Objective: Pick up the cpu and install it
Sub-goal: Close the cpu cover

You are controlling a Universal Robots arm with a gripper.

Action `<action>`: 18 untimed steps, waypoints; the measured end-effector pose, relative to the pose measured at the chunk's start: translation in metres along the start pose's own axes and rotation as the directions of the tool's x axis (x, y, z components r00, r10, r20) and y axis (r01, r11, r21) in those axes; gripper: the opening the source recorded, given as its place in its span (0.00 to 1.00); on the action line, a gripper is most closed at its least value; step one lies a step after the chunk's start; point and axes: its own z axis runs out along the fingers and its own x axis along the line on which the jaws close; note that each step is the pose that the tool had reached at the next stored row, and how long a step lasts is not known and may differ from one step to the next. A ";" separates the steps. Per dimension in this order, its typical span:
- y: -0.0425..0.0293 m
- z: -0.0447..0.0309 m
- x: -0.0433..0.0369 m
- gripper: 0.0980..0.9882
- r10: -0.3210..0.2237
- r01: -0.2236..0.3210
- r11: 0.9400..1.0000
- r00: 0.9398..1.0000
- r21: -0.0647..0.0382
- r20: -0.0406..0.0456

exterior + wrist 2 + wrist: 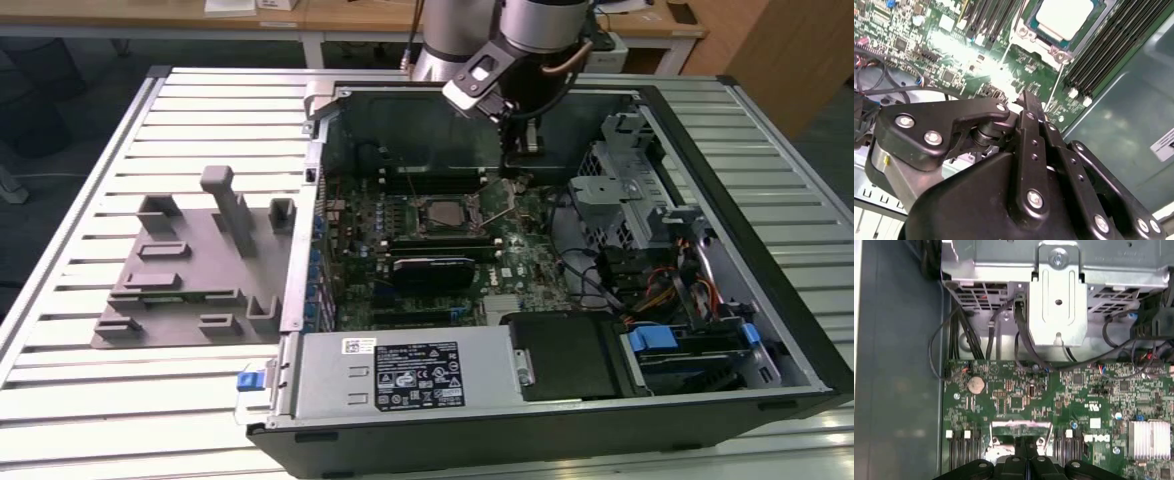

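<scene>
The cpu (441,211) lies flat in its socket on the green motherboard (523,262) inside the open computer case, its silver top showing in the second wrist view (1064,17). My gripper (517,176) hangs over the board just to the exterior view's right of the socket, fingers pressed together with nothing seen between them. In the second wrist view the gripper (1030,101) has its tip close to the end of the thin metal socket lever (1055,90). In the first wrist view the gripper (1027,449) hovers over the socket frame (1016,431).
A grey holder fixture (187,270) with upright blocks sits on the slatted table at the exterior view's left. Inside the case, a metal drive cage (621,190) and cables (601,280) crowd the right, and the power supply (400,375) fills the front. Memory slots (1104,55) flank the socket.
</scene>
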 end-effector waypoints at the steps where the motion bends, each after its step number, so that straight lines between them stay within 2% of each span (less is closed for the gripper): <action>1: 0.0019 0.0002 0.0000 0.01 0.000 0.000 1.000 1.000 0.000 0.000; 10: 0.0163 0.0039 0.0002 0.01 0.000 0.000 1.000 1.000 0.000 0.000; 18: 0.0257 0.0088 0.0003 0.01 0.000 0.000 1.000 1.000 0.000 0.000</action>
